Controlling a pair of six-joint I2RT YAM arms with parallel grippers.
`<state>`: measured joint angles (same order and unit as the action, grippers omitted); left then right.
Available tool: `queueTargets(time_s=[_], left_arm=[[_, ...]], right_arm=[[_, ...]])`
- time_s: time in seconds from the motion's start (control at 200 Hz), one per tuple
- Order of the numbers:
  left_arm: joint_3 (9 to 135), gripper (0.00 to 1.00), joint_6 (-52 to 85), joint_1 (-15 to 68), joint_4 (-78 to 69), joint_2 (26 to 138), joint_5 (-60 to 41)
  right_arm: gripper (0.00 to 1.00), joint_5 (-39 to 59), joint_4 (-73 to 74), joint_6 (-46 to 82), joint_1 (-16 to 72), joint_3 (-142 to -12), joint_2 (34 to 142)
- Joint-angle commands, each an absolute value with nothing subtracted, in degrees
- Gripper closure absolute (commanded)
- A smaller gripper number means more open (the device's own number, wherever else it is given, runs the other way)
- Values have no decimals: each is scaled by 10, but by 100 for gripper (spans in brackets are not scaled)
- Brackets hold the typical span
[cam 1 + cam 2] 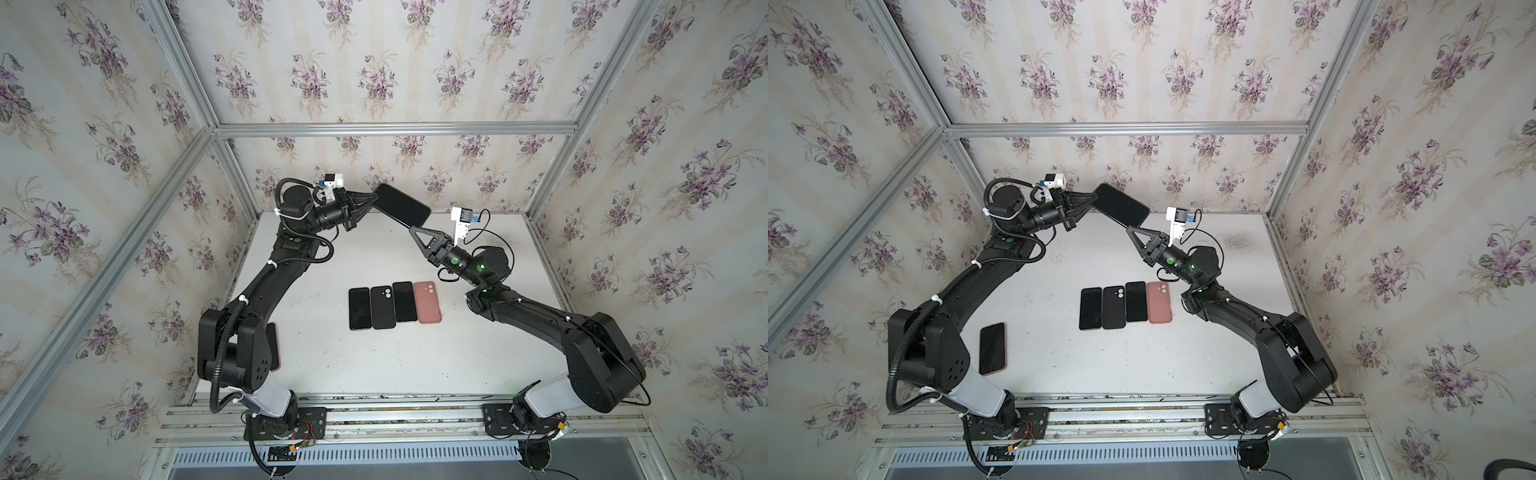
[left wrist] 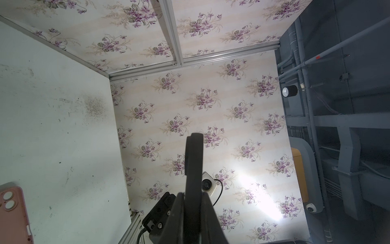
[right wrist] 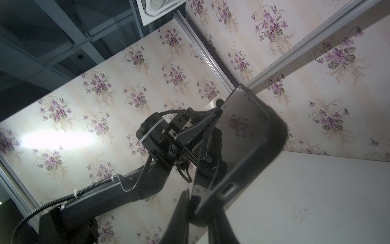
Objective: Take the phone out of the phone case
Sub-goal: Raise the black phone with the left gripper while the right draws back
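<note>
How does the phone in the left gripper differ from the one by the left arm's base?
The held phone is airborne and tilted, gripped by the left gripper; the lying phone rests flat, untouched. The held phone's rim is black; the lying phone's pinkish. Both screens are dark, facing up.

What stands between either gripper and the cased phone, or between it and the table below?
Nothing visible. Left gripper alone clamps an end of the cased phone, held above the table; the row of phones lies well aside.

phone (image 1: 401, 204) black | case (image 1: 428, 302) black | walls (image 1: 374, 62) cream, purple floral | table (image 1: 415, 357) white
</note>
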<state>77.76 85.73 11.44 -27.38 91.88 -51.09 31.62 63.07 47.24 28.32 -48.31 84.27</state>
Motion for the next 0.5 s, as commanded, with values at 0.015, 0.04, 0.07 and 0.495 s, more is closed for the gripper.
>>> queueTargets(time_s=[0.015, 0.04, 0.07, 0.495], left_arm=[[769, 100, 919, 122, -273, 901, -518], [764, 100, 921, 123, -273, 900, -518], [760, 100, 922, 125, -274, 898, -519], [772, 100, 940, 127, -296, 899, -529]], right_arm=[[83, 347, 480, 238, 284, -498, 822], [83, 342, 460, 214, 283, -500, 818], [83, 332, 443, 184, 281, -504, 815], [68, 214, 327, 25, 246, -521, 776]])
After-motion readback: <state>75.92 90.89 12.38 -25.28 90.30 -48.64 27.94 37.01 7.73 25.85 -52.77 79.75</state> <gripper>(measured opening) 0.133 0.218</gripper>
